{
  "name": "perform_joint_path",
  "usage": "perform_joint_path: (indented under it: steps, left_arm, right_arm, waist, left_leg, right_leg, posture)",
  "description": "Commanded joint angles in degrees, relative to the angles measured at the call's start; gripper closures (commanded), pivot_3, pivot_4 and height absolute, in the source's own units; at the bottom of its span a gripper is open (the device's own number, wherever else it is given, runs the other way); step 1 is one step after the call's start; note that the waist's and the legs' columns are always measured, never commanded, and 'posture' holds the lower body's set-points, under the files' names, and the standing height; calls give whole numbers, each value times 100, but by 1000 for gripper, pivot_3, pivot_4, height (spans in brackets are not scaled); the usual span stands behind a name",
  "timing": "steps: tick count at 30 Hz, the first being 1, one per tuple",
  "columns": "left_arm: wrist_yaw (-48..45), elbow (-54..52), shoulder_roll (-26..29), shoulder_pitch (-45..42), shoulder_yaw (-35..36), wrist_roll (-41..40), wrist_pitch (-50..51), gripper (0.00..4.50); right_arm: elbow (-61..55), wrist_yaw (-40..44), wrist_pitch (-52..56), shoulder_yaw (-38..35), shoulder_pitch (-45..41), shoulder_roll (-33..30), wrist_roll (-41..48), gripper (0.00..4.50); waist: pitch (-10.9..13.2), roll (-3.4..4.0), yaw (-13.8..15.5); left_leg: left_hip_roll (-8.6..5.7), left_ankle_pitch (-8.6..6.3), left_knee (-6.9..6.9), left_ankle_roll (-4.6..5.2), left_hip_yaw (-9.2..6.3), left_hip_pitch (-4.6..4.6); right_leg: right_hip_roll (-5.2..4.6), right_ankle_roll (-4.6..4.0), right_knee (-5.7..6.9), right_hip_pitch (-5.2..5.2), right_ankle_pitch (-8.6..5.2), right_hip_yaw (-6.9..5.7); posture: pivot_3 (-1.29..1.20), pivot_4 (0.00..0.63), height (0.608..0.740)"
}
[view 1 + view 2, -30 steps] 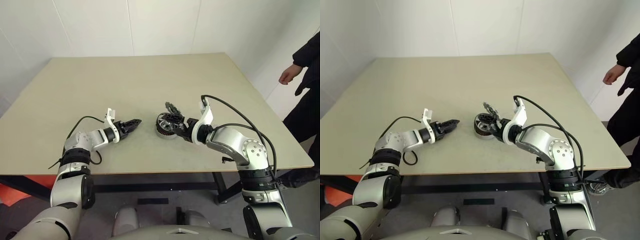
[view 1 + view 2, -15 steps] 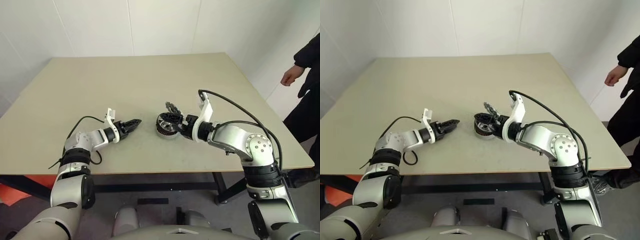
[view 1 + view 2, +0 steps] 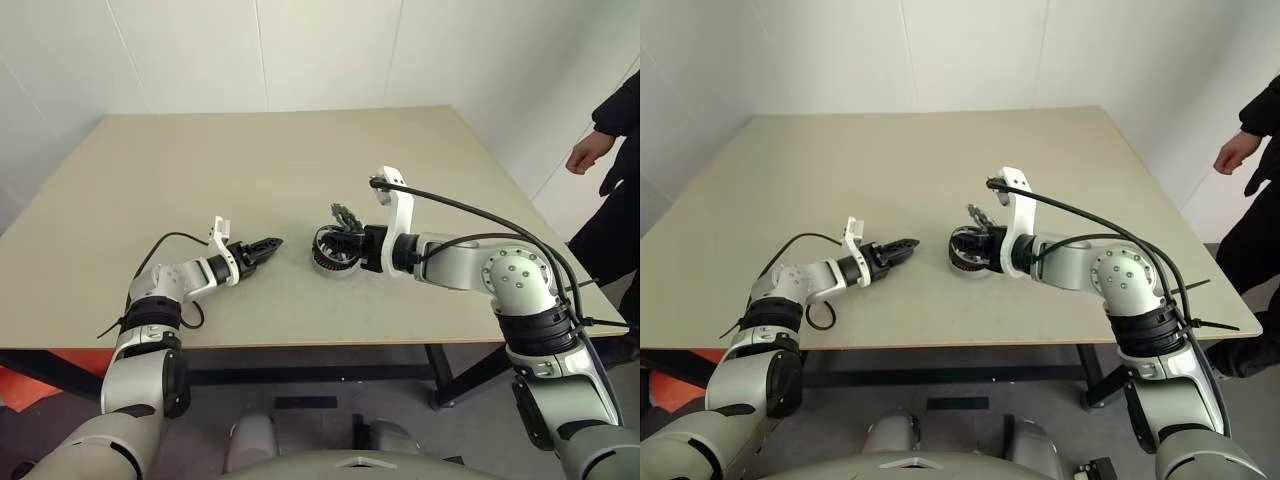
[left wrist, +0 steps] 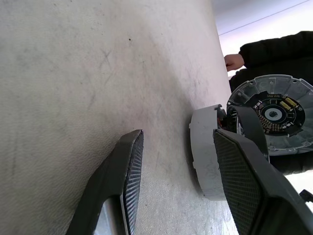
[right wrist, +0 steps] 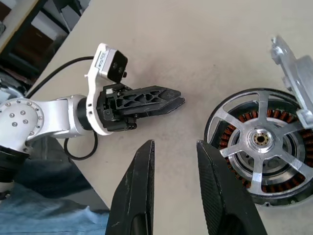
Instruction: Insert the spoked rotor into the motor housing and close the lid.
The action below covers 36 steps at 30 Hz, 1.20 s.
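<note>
The motor housing (image 5: pixel 243 119), with copper windings inside, lies on the table's middle. The spoked rotor (image 5: pixel 259 139) sits in it, its spokes lying over the windings. The lid (image 4: pixel 274 115) stands tilted up at the housing's far side, also seen as a silver plate (image 5: pixel 293 68). My right gripper (image 5: pixel 175 147) hovers just beside the housing (image 3: pixel 333 255), fingers a narrow gap apart with nothing between them. My left gripper (image 4: pixel 171 147) rests low on the table left of the housing, open and empty, pointing at it.
A person stands past the table's right edge, one hand (image 3: pixel 590 150) hanging down. A black cable (image 3: pixel 470 212) arches over my right forearm. The beige table (image 3: pixel 250 150) stretches bare behind the parts.
My right wrist has rolled so its white camera mount now points up, and the hand has risen a little. Its fingers have drawn much closer together. The left arm has stayed still.
</note>
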Motion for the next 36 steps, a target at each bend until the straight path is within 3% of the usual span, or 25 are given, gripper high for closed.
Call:
perform_joint_path:
  steps: [1, 3, 4, 27, 36]
  left_arm:
    - [80, 31, 69, 24, 54, 49, -97, 2068]
    - [77, 34, 76, 28, 59, 50, -109, 2068]
    - [74, 35, 81, 29, 61, 51, -114, 2068]
    - [66, 31, 78, 24, 59, 57, -150, 2068]
    - [86, 19, 94, 37, 74, 52, -157, 2068]
  right_arm:
    - [-1, 455, 6, -22, -257, 215, -422, 3661]
    - [120, 635, 28, -5, -306, 344, -701, 4351]
    - [187, 726, 30, 21, -334, 397, -880, 4475]
    - [1458, 2117, -114, -232, -390, 982, -3445, 4475]
    - [1246, 2236, 104, -505, -100, 1009, -3746, 4475]
  waist:
    - [0, 0, -1]
    - [0, -1, 4]
    - [0, -1, 3]
    - [0, -1, 0]
    - [0, -1, 5]
  left_leg:
    - [0, 0, 1, 0, 0, 0]
    - [0, 0, 2, 0, 0, 0]
    - [1, 0, 5, 1, 0, 0]
    - [6, -2, 22, 4, 0, 19]
    - [6, -3, 22, 5, 0, 32]
  right_leg:
    - [0, -1, 1, -1, 0, 0]
    - [0, -2, 2, 0, 0, 0]
    - [0, -3, 3, 0, 1, 0]
    - [0, -51, 9, 1, 29, 0]
    - [0, -51, 9, 16, 29, 0]
  posture:
    - [0, 0, 740]
    - [0, 0, 740]
    - [0, 0, 740]
    - [0, 0, 740]
    - [0, 0, 740]
